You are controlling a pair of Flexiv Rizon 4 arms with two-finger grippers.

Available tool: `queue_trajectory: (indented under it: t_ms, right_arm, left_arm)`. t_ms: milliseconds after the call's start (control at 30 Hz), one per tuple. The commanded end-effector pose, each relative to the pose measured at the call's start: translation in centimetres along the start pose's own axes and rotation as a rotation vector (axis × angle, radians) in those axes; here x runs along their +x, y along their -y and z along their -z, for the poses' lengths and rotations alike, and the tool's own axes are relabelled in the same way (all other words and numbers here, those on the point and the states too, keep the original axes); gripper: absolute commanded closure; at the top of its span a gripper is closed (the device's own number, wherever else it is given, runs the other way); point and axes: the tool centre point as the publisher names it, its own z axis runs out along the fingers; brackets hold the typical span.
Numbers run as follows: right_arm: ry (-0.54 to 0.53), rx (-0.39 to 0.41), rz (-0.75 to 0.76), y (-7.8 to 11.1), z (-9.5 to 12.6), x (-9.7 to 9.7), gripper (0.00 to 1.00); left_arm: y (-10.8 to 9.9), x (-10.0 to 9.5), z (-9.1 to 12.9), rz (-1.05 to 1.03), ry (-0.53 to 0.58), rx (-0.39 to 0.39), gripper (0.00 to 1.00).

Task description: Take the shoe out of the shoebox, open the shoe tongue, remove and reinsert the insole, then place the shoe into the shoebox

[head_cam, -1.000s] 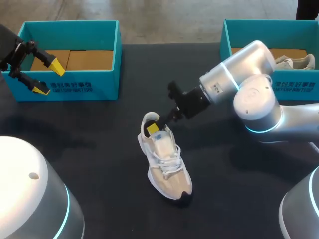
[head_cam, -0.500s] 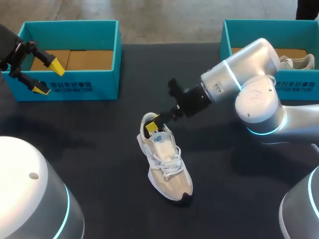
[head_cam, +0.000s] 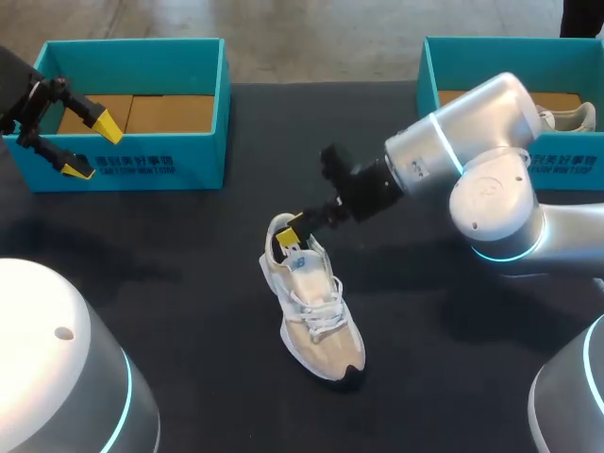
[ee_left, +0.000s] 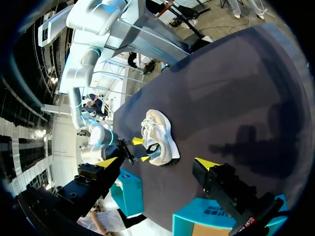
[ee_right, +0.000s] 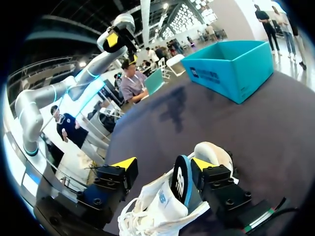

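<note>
The right pincer (head_cam: 288, 234) is lifting slightly from the heel opening of the shoe (head_cam: 319, 321), which is standing on the desk (head_cam: 189, 283), its fingers spread around the tongue (ee_right: 181, 182) without clamping it, so tongue-opening is seemingly just starting; the left pincer (head_cam: 90, 146) is hovering agape, unmoved.

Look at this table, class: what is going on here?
The right arm's gripper is at the opening of a white shoe lying on the dark table. It is open, with the tongue between its fingers, not clamped on it. The left gripper hangs open and empty by the left shoebox. A second shoe lies in the right shoebox.
</note>
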Motion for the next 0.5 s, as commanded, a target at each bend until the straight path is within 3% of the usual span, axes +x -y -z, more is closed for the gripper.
queue_trajectory:
  t_ms: [33, 500]
  right_arm:
    - [0.014, -0.002, 0.005, -0.3, 0.1, 0.3, 0.33]
    - [0.096, -0.028, 0.004, -0.8, 1.4, 0.9, 0.29]
  left_arm:
    - [0.1, 0.0, 0.0, 0.000, -0.002, -0.001, 0.00]
    - [0.1, 0.0, 0.0, 0.000, -0.002, -0.001, 0.00]
